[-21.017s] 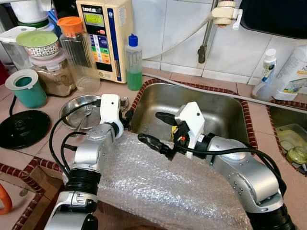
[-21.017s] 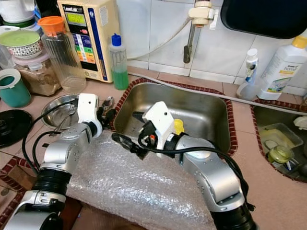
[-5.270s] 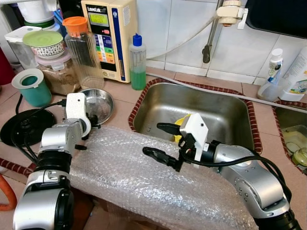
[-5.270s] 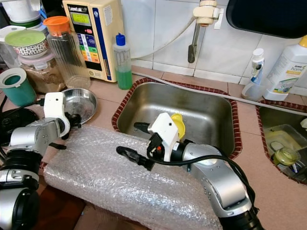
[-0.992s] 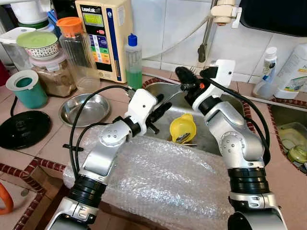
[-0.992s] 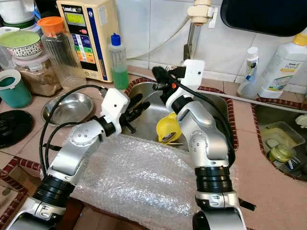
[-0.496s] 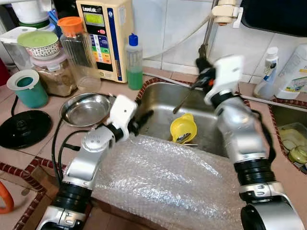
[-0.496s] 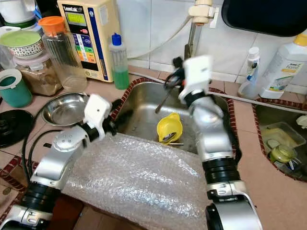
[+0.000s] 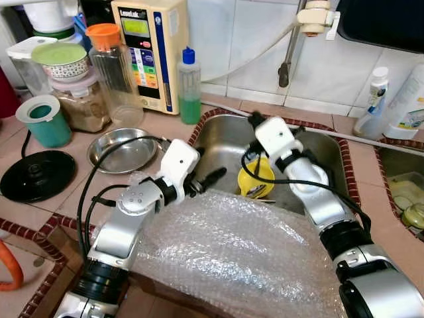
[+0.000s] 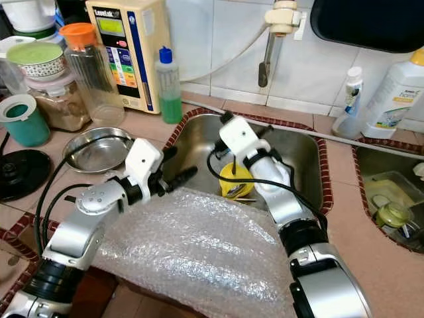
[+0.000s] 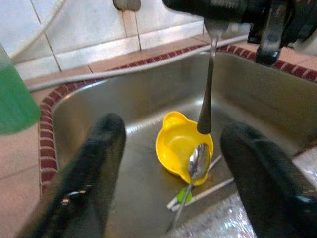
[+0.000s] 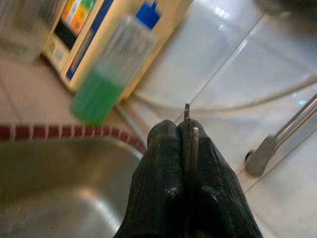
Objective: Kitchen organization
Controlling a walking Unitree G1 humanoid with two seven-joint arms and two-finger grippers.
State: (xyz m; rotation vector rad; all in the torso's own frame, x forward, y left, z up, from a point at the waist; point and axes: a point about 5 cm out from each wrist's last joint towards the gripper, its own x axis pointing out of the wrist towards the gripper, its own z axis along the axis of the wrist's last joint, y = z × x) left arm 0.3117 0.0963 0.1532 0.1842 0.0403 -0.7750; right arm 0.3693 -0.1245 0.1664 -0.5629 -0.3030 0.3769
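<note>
A yellow cup (image 9: 256,177) stands in the steel sink (image 9: 318,162) with a spoon (image 11: 197,159) resting in it. My right gripper (image 9: 254,120) hangs over the sink's back left part, shut on a metal fork (image 11: 208,79). The fork points handle-down to the cup's rim. My left gripper (image 9: 209,169) is open at the sink's near left edge, facing the cup, with nothing between its fingers (image 11: 106,148). Both forearms lie over a sheet of bubble wrap (image 9: 232,258) on the counter's front.
A steel bowl (image 9: 122,151) sits left of the sink, with a teal cup (image 9: 43,119) and black lid (image 9: 36,175) further left. Green soap bottle (image 9: 189,86), water unit (image 9: 149,50) and jars line the back wall. The faucet (image 9: 288,59) hangs above; a second basin (image 9: 397,192) lies right.
My right gripper has moved across the sink, bringing the fork's handle onto the yellow cup. The left gripper has edged right towards the sink.
</note>
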